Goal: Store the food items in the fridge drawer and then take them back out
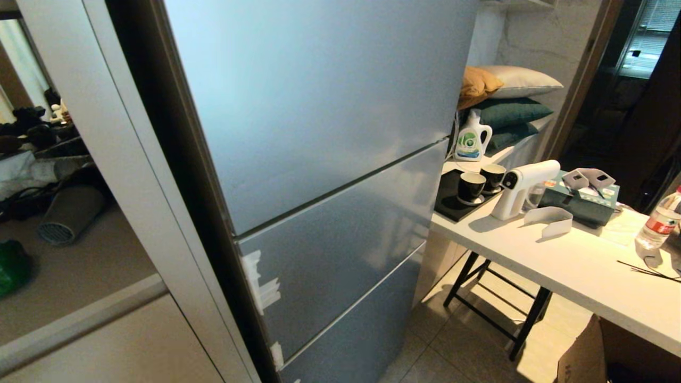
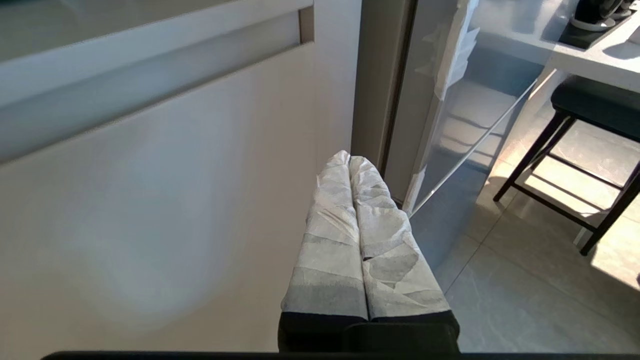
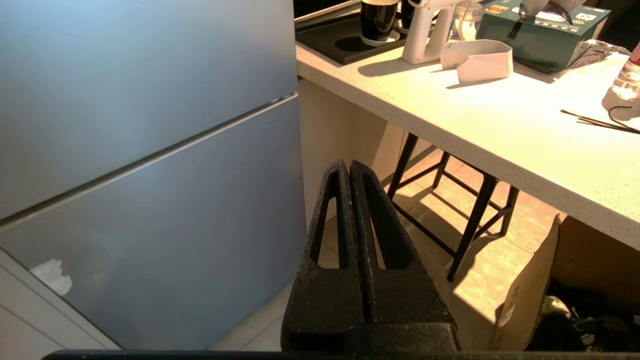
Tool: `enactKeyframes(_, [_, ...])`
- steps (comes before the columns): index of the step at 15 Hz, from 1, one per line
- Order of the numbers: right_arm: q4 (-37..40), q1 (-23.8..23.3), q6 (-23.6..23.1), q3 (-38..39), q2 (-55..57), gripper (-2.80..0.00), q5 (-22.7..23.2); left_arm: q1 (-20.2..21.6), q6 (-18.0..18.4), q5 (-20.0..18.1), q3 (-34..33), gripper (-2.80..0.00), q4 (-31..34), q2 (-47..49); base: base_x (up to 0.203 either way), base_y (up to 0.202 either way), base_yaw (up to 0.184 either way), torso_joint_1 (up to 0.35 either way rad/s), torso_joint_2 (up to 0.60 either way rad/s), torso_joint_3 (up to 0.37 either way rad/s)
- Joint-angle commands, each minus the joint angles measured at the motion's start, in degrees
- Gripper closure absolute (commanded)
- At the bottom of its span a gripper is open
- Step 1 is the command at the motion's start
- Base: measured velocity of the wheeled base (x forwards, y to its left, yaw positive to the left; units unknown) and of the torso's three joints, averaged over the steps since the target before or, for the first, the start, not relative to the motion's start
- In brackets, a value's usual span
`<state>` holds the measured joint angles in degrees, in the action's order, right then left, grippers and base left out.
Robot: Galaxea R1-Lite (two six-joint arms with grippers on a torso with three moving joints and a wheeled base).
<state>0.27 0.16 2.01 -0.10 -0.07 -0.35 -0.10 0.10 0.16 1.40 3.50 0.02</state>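
The silver-grey fridge (image 1: 319, 159) fills the middle of the head view with all its doors closed, so the fridge drawer is hidden. The food items are out of view. Neither arm shows in the head view. In the left wrist view my left gripper (image 2: 348, 159), its fingers wrapped in white tape, is shut and empty, hanging low before a white cabinet (image 2: 150, 200) beside the fridge's lower corner (image 2: 450, 125). In the right wrist view my black right gripper (image 3: 348, 165) is shut and empty, in front of the fridge's lower doors (image 3: 150, 175) and the table's legs (image 3: 470, 215).
A white table (image 1: 580, 266) stands right of the fridge, bearing two black cups (image 1: 471, 187), a white spray gun (image 1: 518, 186), a green tissue box (image 1: 582, 199) and a water bottle (image 1: 659, 221). A cardboard box (image 1: 585, 356) sits below it. Pillows (image 1: 511, 101) are stacked behind. White cabinet (image 1: 106, 340) at left.
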Motion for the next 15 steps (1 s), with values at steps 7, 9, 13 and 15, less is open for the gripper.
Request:
enactKeyframes(7, [0.0,0.02,0.01,0.01,0.07,0.0,0.0,0.01,-0.01,0.02,0.0,0.0,0.02,-0.02,0.0,0.0,0.0,-0.099,0.23,0.13])
enactKeyframes(9, [0.0,0.02,0.01,0.01,0.07,0.0,0.0,0.01,-0.01,0.02,0.0,0.0,0.02,-0.02,0.0,0.0,0.0,-0.141,0.31,0.178])
enactKeyframes(13, [0.0,0.02,0.01,0.01,0.07,0.0,0.0,0.01,-0.01,0.02,0.0,0.0,0.02,-0.02,0.0,0.0,0.0,-0.13,0.32,0.179])
enactKeyframes(15, [0.0,0.02,0.01,0.01,0.07,0.0,0.0,0.01,0.08,0.02,0.0,0.0,0.02,-0.02,0.0,0.0,0.0,-0.136,0.32,0.182])
